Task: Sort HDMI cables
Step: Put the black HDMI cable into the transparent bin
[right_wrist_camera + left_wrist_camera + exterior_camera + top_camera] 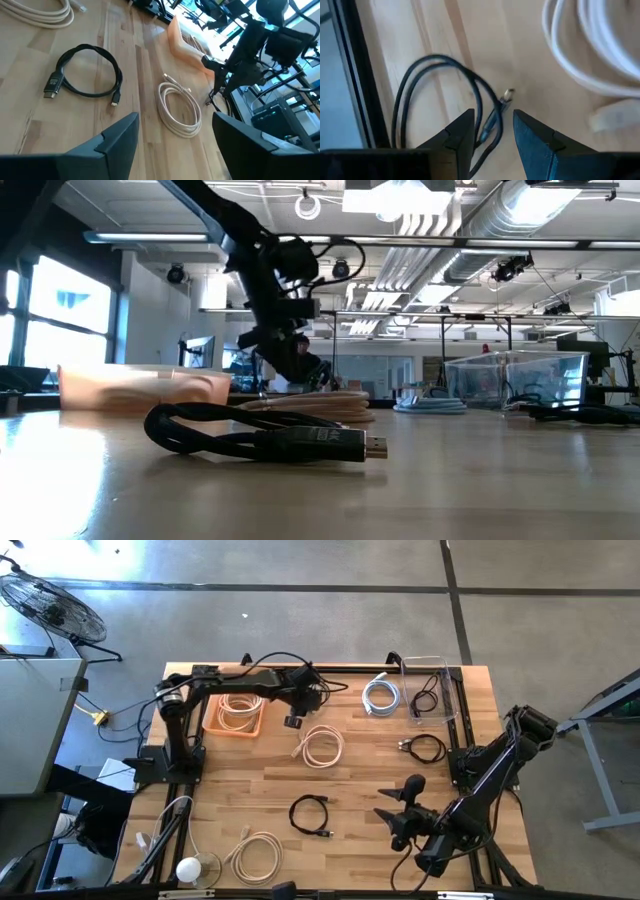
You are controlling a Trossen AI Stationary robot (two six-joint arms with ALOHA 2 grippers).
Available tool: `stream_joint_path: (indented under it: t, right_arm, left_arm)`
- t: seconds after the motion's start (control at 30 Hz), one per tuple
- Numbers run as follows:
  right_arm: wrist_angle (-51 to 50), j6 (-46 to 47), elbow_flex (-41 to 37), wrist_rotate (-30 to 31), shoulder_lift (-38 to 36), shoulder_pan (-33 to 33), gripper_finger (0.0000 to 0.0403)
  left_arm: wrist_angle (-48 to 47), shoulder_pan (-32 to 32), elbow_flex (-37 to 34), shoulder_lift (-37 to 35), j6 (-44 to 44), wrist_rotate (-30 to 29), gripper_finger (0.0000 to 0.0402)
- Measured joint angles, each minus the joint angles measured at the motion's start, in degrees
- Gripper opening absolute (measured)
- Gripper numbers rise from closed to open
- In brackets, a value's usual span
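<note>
wooden table (360,790), orange tray (214,724), clear bin (450,680), floor fan (50,605)

tray (212,726) far left, one coil (240,708) in it | bin (452,700) far right, one cable (426,698) in it | coil (380,695) just left of bin | cable (310,814) front centre
</note>
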Motion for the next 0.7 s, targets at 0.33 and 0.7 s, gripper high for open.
stream_joint_path:
  t: [0.33, 0.7]
  right_arm:
    - [-0.01, 0.26, 0.00, -1.36, 0.00, 0.00, 0.0245]
    - [0.00, 0.30, 0.00, -2.14, 0.00, 0.00, 0.0245]
  left_arm:
    - [-3.95, 0.02, 2.26, 2.53, 0.78, -0.22, 0.0131]
    - [-6.31, 0.04, 2.26, 2.51, 0.77, 1.27, 0.0131]
